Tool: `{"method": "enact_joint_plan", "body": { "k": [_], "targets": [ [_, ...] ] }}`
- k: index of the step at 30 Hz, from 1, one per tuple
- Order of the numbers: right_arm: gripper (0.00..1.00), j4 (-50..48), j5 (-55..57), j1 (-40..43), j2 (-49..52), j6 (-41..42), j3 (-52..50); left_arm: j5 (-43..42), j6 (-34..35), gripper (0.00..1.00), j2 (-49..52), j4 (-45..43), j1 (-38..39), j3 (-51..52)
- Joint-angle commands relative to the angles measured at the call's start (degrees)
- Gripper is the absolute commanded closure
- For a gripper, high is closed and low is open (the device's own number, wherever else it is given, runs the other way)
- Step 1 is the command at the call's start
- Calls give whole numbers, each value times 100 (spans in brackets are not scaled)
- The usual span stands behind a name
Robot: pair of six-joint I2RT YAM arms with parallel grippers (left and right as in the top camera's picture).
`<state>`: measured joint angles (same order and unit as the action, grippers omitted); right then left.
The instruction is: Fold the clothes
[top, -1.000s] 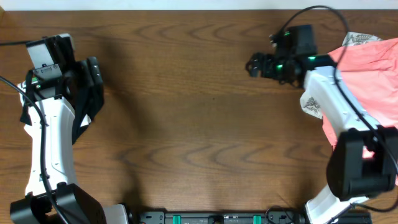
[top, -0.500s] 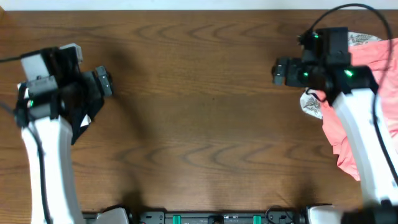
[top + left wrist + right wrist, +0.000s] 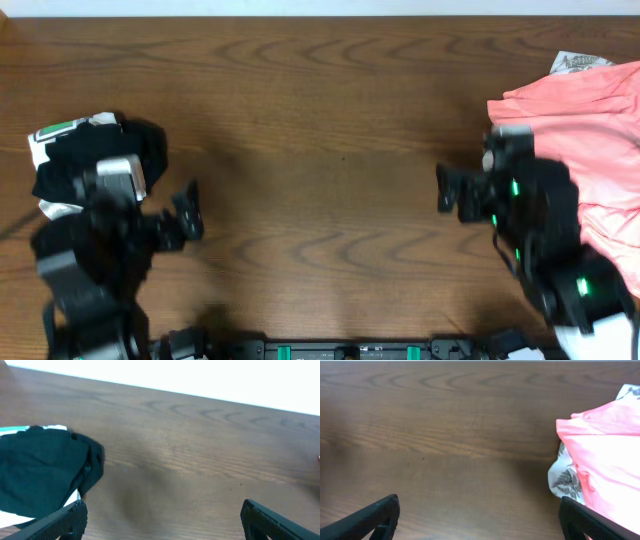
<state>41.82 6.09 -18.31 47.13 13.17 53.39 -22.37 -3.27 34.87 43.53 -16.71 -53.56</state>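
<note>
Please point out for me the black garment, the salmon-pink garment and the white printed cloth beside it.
black garment (image 3: 40, 472): left wrist view, middle of its bunched top.
salmon-pink garment (image 3: 605, 455): right wrist view, its smooth upper layer.
white printed cloth (image 3: 564, 480): right wrist view, the part showing at the pink edge.

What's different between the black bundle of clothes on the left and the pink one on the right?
The black clothes are a small, compact bundle; the pink clothes spread wider and run off the picture's edge. A white piece with green print peeks from under the black clothes, while a white leaf-patterned cloth shows beside the pink clothes. Both lie crumpled and unfolded on the wooden table.
</note>
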Motion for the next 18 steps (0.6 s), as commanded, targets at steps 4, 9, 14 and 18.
{"method": "enact_joint_plan", "body": {
  "k": [4, 9, 14, 18],
  "targets": [
    [1, -39, 400, -85, -957, 116, -654, -57, -94, 2, -562, 4, 9, 299],
    [1, 448, 400, -83, -973, 116, -686, -57, -94, 2, -549, 17, 9, 299],
    [1, 964, 400, -83, -964, 116, -691, -57, -94, 2, -549, 17, 9, 299],
    [1, 1270, 400, -83, -964, 116, -691, -57, -94, 2, -549, 17, 9, 299]
  ]
}}
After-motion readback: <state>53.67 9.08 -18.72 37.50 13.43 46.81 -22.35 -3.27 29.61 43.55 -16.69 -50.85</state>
